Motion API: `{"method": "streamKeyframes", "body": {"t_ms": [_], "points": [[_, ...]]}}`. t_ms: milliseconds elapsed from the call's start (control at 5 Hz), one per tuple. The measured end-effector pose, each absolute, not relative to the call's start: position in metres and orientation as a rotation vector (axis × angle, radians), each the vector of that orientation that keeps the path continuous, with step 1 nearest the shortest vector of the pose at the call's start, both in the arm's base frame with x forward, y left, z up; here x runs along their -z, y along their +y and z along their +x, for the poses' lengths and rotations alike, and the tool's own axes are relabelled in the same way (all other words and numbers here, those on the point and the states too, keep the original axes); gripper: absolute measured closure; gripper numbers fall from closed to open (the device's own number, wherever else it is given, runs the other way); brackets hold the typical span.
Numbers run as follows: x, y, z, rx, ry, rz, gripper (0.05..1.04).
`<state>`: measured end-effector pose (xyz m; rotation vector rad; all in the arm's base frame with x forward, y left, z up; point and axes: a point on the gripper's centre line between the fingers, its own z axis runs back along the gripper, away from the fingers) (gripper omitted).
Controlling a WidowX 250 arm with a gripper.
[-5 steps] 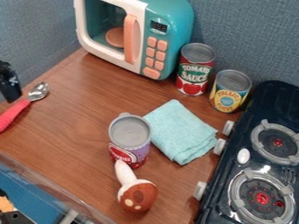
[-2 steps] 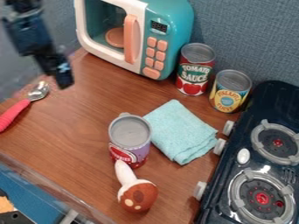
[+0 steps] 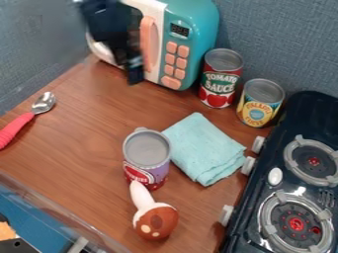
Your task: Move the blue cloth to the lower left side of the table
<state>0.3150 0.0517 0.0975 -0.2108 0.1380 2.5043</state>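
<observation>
hanging in front of the toy microwave (image 3: 198,24), near the table's (image 3: 86,133) far left corner, the black gripper (image 3: 135,73) is apart from the cloth; i cannot tell if it is set wide or narrow. the folded light blue cloth (image 3: 204,148) lies flat toward the table's right edge, between a purple and red can (image 3: 147,158) and the knobs of the dark toy stove (image 3: 274,158). that can stands upright just beside the cloth, partly in front of its left side. a toy mushroom (image 3: 155,217) with a brown, spotted cap lies near the table's lower edge, its pale stem pointing up to the can's base. by the left edge rests a spoon (image 3: 19,127) with a red handle. beside the microwave stands a red can (image 3: 220,81), with a yellow can (image 3: 260,104) near the stove.
</observation>
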Motion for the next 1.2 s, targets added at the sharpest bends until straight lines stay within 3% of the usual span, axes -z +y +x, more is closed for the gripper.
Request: {"method": "streamKeyframes", "body": {"t_ms": [200,600,1200], "points": [[-0.089,0.019,0.336,-2.409,0.094,-0.171,0.083],[-0.043,0.001,0.360,-2.275,-0.001,-0.062,0.083],[-0.016,-0.004,0.347,-2.217,0.005,-0.060,0.083]]}}
